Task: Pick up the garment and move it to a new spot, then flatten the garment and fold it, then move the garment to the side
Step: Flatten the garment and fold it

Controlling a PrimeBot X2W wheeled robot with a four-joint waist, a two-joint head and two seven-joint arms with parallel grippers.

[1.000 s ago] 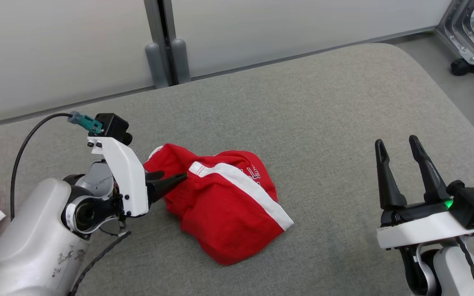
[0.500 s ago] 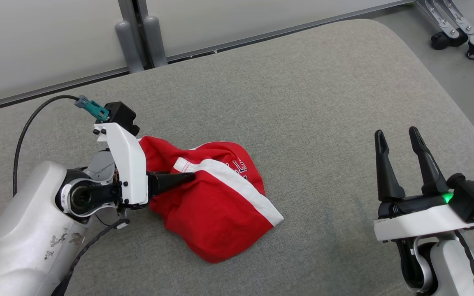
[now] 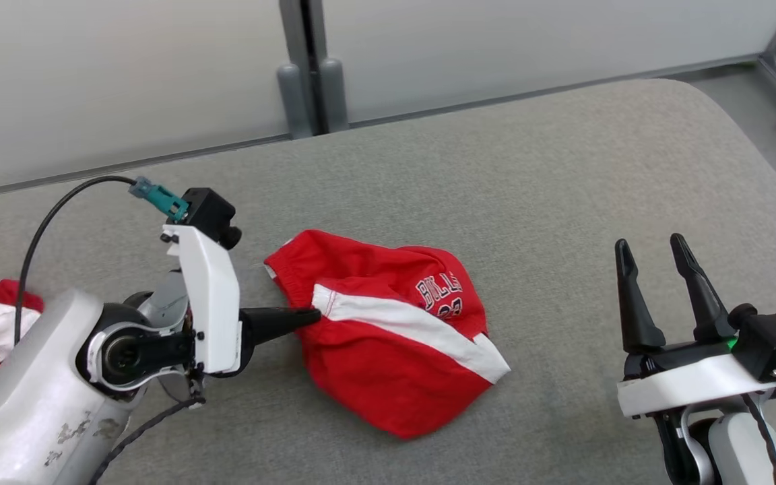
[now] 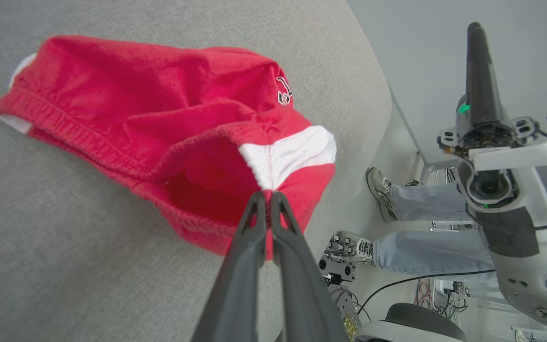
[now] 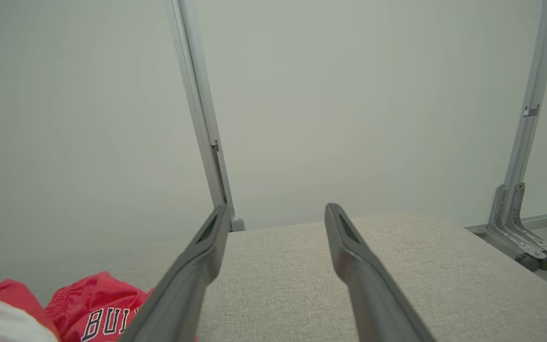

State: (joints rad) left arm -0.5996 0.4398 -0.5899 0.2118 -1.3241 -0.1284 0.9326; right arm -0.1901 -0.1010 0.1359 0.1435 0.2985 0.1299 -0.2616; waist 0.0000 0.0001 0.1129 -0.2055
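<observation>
— What does the left gripper [image 3: 316, 313] have?
— Its jaws are pinched on the edge of the crumpled red cloth shorts with a white side stripe [image 3: 395, 350], which spread out beyond its fingertips on the grey fabric cushion [image 3: 550, 202].
— And the right gripper [image 3: 649, 241]?
— Spread wide, empty, well apart from the shorts.

The garment [image 3: 374, 367] is a pair of red shorts with a white side stripe and partly hidden lettering. It lies crumpled on the grey cushion [image 3: 563, 188] at the centre of the head view. The left gripper [image 3: 317, 313] pinches the stripe's left end.
</observation>
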